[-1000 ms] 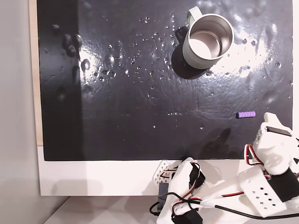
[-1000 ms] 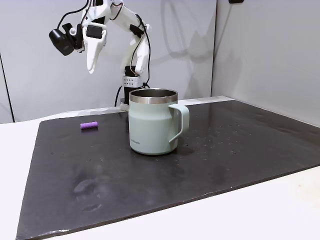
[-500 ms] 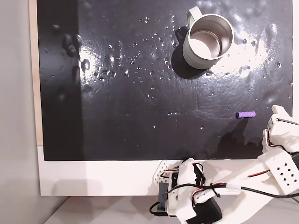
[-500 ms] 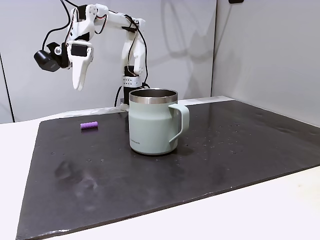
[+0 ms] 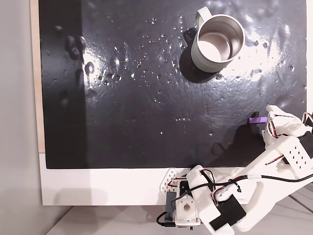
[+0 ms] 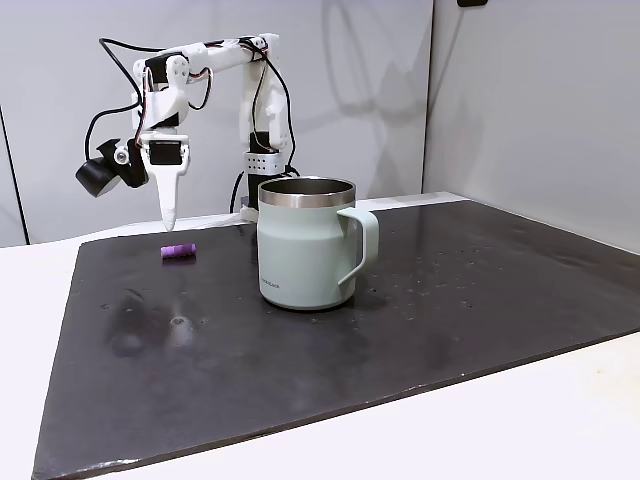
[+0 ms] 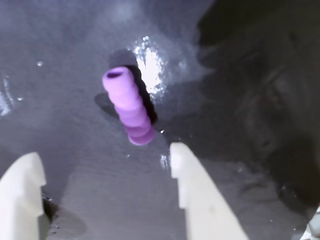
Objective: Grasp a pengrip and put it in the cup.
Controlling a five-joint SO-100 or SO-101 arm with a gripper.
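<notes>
In the wrist view the gripper (image 7: 105, 160) is open wide, with its two white fingers (image 7: 192, 185) at the bottom of the picture and nothing held between them. Just past the fingertips lies the purple pengrip (image 7: 129, 106) on the dark, shiny surface (image 7: 240, 60), with its open end pointing away from the gripper.

In a fixed view from the side, the gripper (image 6: 170, 215) points straight down and hangs just above the pengrip (image 6: 177, 251), not touching it. The grey-green cup (image 6: 308, 243) stands upright well to the right of the pengrip, with its handle (image 6: 363, 240) on the right side.

In a fixed view from above, the gripper (image 5: 270, 117) is right beside the pengrip (image 5: 254, 119) and covers one end of it. The cup (image 5: 217, 42) is well apart from the pengrip, toward the top of the picture, and its steel inside looks bare
</notes>
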